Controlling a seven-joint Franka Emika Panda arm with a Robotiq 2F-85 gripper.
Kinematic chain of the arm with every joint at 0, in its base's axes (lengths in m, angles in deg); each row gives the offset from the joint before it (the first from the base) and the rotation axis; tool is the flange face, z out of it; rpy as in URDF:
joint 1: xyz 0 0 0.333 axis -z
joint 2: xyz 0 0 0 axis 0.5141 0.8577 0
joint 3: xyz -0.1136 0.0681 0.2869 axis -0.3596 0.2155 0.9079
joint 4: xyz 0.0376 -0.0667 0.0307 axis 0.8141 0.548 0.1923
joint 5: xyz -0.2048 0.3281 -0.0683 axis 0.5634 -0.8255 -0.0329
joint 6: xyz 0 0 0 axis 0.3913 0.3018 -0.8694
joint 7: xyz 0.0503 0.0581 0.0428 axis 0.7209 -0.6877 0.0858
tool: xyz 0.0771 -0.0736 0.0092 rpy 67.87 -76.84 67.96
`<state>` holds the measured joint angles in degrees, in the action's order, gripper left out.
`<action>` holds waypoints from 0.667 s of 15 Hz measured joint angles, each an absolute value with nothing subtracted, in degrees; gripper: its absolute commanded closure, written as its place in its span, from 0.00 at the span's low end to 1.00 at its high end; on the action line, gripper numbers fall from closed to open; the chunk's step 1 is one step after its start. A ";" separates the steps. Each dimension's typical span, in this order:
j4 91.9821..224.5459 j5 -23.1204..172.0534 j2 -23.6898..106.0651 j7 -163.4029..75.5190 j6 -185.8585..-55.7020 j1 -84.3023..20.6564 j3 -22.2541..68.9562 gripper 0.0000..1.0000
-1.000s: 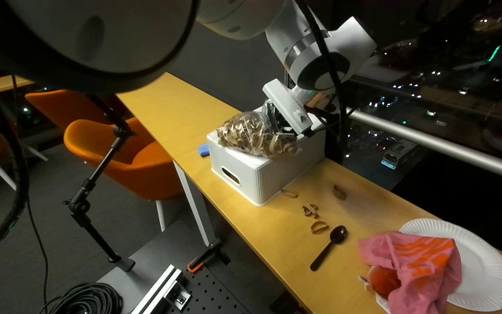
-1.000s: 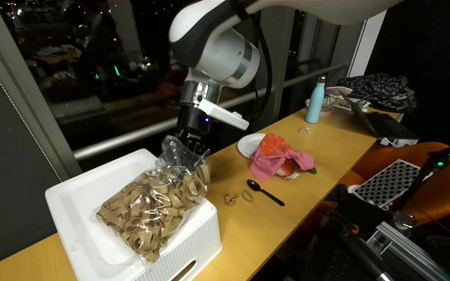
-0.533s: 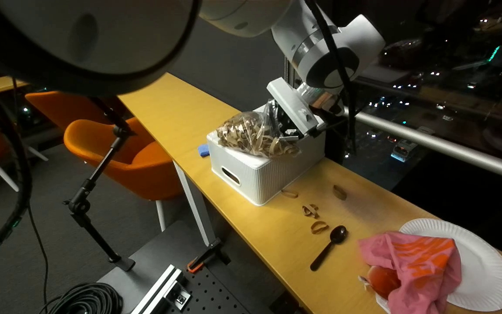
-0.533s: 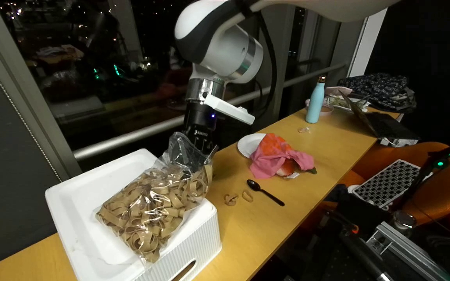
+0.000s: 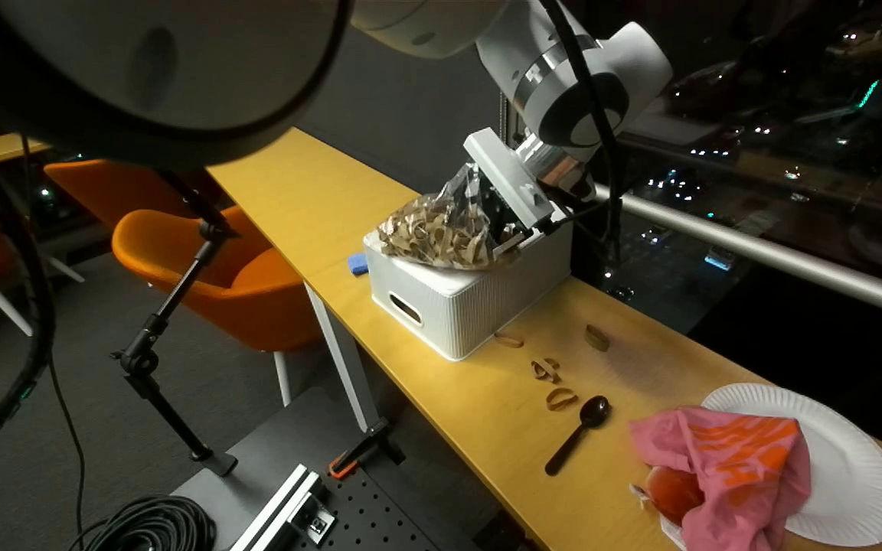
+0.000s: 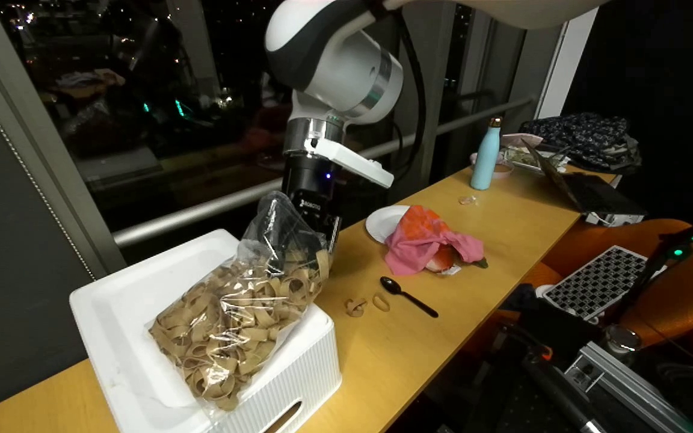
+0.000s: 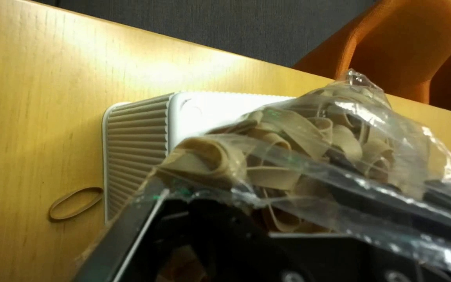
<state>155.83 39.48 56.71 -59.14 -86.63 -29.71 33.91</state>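
Note:
A clear plastic bag (image 6: 226, 337) full of tan rubber bands lies on the lid of a white ribbed box (image 5: 418, 295). My gripper (image 6: 304, 255) points down into the mouth end of the bag, its jaws spread apart. One dark finger shows through the film among the bands; the silver-edged finger (image 6: 334, 233) stands at the bag's right side. In the wrist view, film and bands (image 7: 272, 176) cross in front of the jaws, and a finger (image 7: 125, 239) sits at lower left. Film partly hides the fingertips, so whether any band lies between them is unclear.
Several loose bands (image 5: 561, 398) and a dark spoon (image 5: 579, 436) lie on the wooden table beside the box. Farther along are a pink-orange cloth (image 5: 747, 459), a white paper plate (image 5: 862, 482) and a blue bottle (image 6: 486, 157). A metal rail (image 6: 202, 216) runs along the window.
The jaws have spread from nearly shut to open inside the bag's mouth. The film has been pushed up and outward, and some bands have shifted. The arm has risen slightly.

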 measured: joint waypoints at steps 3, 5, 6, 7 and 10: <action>155.77 39.48 56.71 -58.80 -85.35 -29.62 33.76 0.75; 155.72 39.48 56.71 -58.50 -84.61 -29.50 33.47 0.90; 155.71 39.50 56.71 -58.38 -84.27 -29.43 33.27 0.97; 155.71 39.58 56.71 -58.22 -84.00 -29.34 33.02 1.00; 155.48 41.06 56.71 -57.28 -83.63 -29.09 31.89 0.99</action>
